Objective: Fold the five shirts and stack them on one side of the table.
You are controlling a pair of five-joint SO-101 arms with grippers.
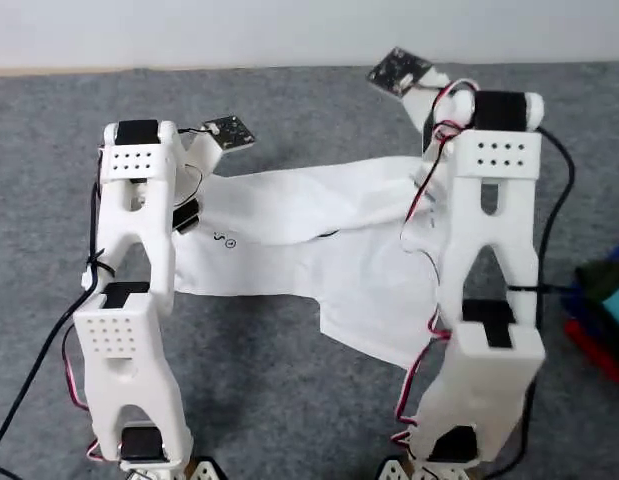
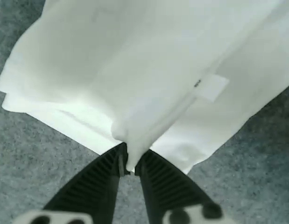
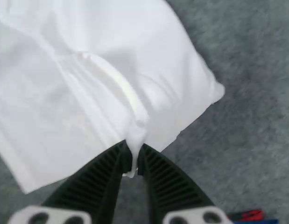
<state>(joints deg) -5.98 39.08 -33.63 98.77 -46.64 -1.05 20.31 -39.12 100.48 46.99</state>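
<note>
A white shirt (image 1: 309, 240) lies spread across the middle of the grey table, between the two arms. My left gripper (image 2: 130, 164) is shut on a pinched fold of the white shirt (image 2: 135, 70), close to the table surface. My right gripper (image 3: 133, 164) is shut on another pinched fold of the same shirt (image 3: 88, 84). In the high view the left arm (image 1: 139, 250) stands over the shirt's left end and the right arm (image 1: 494, 230) over its right end. The right gripper is hidden under its arm there.
The grey felt table (image 1: 289, 400) has free room in front of the shirt. A pile of dark, teal, blue and red cloth (image 1: 604, 310) lies at the right edge. A bit of red and blue cloth (image 3: 249, 216) shows in the right wrist view.
</note>
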